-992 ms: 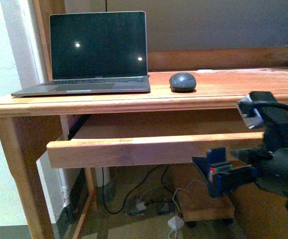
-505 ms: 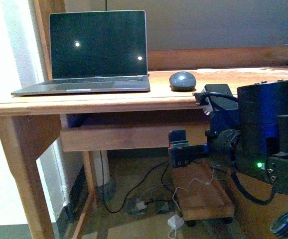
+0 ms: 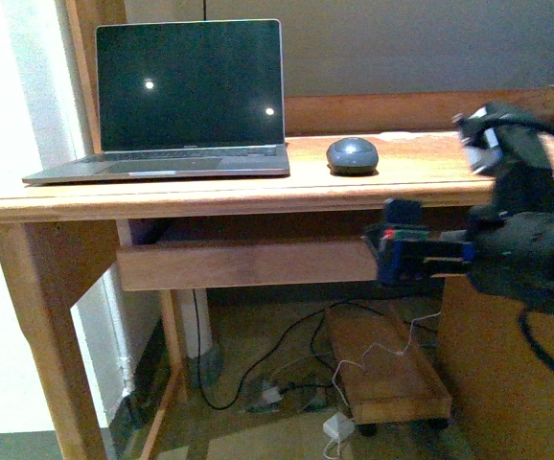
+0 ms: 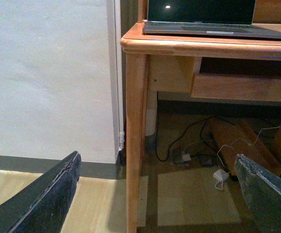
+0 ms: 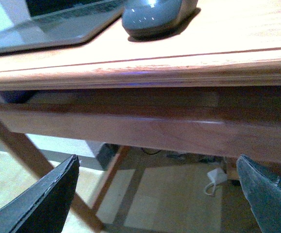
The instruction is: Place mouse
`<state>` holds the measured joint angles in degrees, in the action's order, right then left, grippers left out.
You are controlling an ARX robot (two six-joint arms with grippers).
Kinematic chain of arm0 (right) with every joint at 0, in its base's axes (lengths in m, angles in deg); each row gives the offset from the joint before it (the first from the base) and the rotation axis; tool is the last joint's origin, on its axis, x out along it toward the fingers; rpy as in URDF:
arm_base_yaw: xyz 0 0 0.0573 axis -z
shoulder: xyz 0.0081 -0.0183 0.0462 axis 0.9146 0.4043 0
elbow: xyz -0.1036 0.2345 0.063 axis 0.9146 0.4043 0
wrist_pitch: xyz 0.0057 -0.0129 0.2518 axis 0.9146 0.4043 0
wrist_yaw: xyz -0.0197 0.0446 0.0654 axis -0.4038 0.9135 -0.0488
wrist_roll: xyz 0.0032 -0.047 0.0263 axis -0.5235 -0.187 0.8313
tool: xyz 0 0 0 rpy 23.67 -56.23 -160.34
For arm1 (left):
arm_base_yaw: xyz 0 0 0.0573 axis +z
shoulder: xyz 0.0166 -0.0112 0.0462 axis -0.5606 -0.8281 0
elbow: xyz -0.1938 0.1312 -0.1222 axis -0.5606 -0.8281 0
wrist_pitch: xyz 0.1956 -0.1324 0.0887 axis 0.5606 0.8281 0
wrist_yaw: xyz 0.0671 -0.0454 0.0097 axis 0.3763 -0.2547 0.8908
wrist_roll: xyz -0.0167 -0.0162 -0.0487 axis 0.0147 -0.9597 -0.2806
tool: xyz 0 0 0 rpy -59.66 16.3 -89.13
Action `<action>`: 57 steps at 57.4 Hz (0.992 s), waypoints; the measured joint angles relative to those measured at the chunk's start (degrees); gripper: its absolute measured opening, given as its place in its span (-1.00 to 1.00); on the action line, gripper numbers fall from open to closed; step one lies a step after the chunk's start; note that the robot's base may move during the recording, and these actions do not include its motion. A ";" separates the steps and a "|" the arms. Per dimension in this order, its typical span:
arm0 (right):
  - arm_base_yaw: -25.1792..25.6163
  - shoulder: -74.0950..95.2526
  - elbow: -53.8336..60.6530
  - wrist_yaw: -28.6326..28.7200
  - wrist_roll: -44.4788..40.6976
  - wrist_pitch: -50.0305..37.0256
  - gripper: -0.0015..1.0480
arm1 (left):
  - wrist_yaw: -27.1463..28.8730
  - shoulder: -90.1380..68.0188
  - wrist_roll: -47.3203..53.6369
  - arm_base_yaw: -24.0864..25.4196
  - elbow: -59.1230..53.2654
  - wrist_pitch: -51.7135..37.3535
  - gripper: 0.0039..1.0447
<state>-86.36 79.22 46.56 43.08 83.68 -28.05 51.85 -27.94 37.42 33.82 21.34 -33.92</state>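
Mouse [image 3: 352,155] unmoved on desk [image 3: 210,192]; right gripper [image 3: 402,251] higher than before.

Dark grey mouse [image 3: 352,155], silver-grey laptop [image 3: 176,105] with black screen, warm orange-brown wooden desk [image 3: 210,196], centre frame.

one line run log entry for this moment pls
task: place mouse | mouse: on desk top, right of laptop | right claw: open, empty, at drawer front | left claw: open, empty

Strong light from the left overexposes the wall [image 3: 13,287]. Two glare spots mark the laptop [image 3: 189,86] screen. Under the desk [image 3: 210,196] is dim; the arm [image 3: 531,249] appears blurred.
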 joint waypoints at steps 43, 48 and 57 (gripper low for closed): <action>3.08 -83.14 39.45 5.97 9.70 38.84 0.82 | 0.02 0.00 -0.02 0.02 0.00 0.00 0.86; -2.32 -86.12 39.47 -15.21 1.09 41.05 0.57 | 0.02 0.02 0.00 0.00 0.00 0.00 0.86; 1.55 -89.20 39.47 -27.17 -8.66 44.37 0.08 | -0.02 0.04 0.00 0.02 0.00 0.00 0.86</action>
<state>-84.81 -9.98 86.03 15.91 75.03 16.32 51.83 -27.89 37.42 33.85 21.34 -33.92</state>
